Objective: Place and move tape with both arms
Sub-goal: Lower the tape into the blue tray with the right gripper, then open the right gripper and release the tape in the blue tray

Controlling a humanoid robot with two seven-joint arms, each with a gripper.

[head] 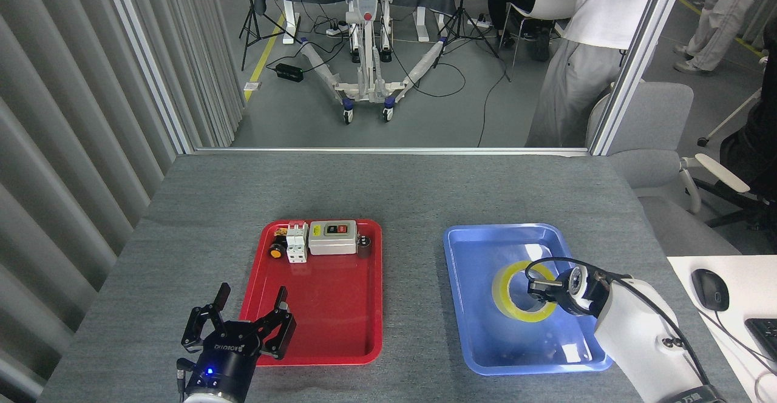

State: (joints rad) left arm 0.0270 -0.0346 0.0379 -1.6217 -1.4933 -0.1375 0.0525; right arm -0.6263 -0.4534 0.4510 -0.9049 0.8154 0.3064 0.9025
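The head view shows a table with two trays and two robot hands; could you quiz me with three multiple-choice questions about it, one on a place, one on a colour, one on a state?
1. Where is the tape?
A. in the red tray
B. in the blue tray
C. on the bare table

2. What colour is the tray holding the electrical parts?
A. red
B. green
C. white

3. How is the left hand?
A. shut on the tape
B. open and empty
C. out of view

Answers:
1 B: the yellow roll is over the blue tray, at the right hand.
2 A: the switch box sits in the red tray.
3 B: the left hand shows spread fingers holding nothing.
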